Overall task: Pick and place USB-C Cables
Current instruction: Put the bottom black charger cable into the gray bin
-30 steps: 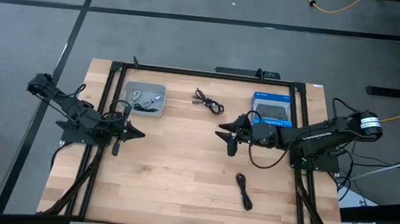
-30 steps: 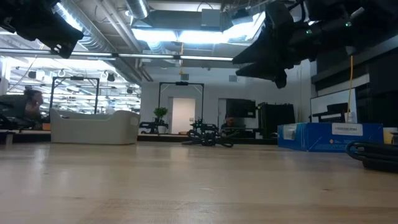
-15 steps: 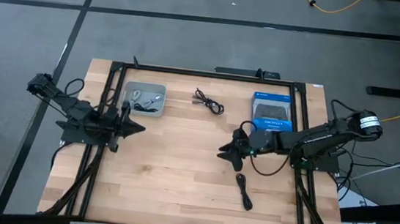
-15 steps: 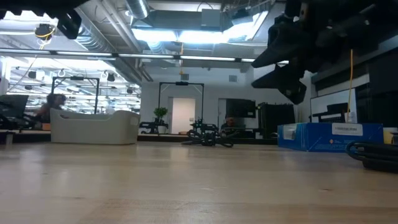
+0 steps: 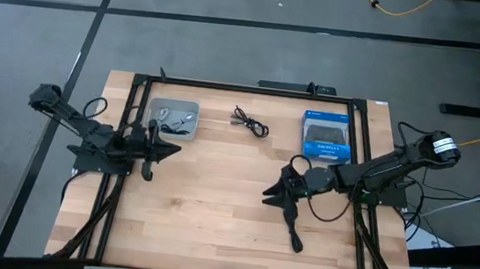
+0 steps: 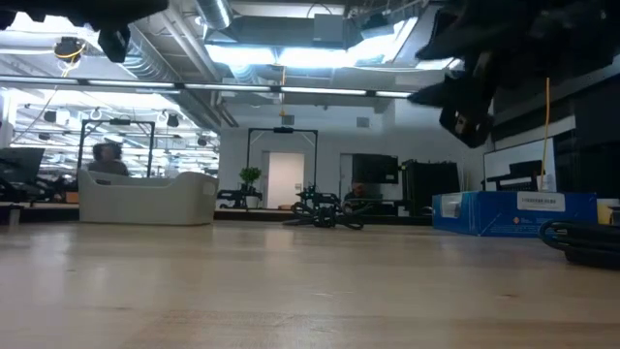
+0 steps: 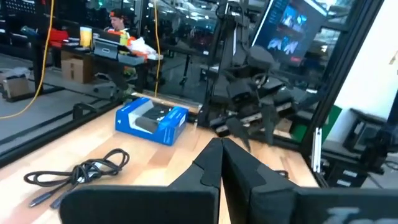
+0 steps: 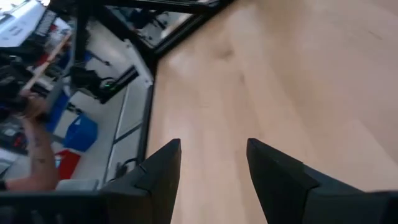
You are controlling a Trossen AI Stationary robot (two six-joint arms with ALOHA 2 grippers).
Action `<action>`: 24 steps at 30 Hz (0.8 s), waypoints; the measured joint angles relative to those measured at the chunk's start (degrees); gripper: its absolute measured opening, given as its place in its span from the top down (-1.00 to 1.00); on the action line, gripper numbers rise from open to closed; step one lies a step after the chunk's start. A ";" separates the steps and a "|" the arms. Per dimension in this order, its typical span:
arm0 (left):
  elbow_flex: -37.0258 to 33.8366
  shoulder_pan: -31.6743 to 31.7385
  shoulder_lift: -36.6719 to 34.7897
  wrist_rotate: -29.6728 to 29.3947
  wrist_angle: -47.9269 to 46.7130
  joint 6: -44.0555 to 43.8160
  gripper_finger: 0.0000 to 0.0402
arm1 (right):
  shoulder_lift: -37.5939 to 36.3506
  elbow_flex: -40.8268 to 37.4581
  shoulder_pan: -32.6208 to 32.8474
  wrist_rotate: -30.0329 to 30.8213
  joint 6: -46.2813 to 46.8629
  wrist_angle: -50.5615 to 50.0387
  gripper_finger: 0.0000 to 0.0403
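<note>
One black bundled USB-C cable (image 5: 293, 229) lies on the wood near the table's near-right part; it shows at the right edge of the low view as the cable (image 6: 581, 242). A second black cable (image 5: 251, 122) lies by the far edge, seen also as the cable (image 7: 74, 174). Pale cables lie in the grey tray (image 5: 173, 119). My right gripper (image 5: 266, 190) hangs open above the table, just to the far-left of the near cable, touching nothing. My left gripper (image 5: 175, 151) is shut and holds nothing; it hovers just near of the tray.
The flat blue box (image 5: 325, 136) lies at the far right, seen also as the box (image 7: 152, 119). A black frame (image 5: 253, 88) runs along the table's far edge and sides. Bare wood spreads over the middle and near-left of the table (image 5: 197, 210). A person shows in the room (image 6: 108, 160).
My right gripper has moved toward the table's near edge, from beside the blue box to a spot close to the near black cable. My left gripper has shifted a little toward the right and the far edge. No cable has moved.
</note>
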 joint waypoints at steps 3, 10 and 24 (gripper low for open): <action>0.02 0.30 4.04 0.07 2.26 0.58 1.00 | -1.48 0.00 1.59 0.03 0.15 -0.82 0.07; 0.00 3.90 12.52 0.02 7.28 1.95 1.00 | -7.25 0.00 2.93 7.25 1.40 -10.32 0.12; -0.01 9.51 21.39 4.97 17.15 -1.59 1.00 | -21.61 9.76 1.14 34.62 -17.88 -40.36 0.21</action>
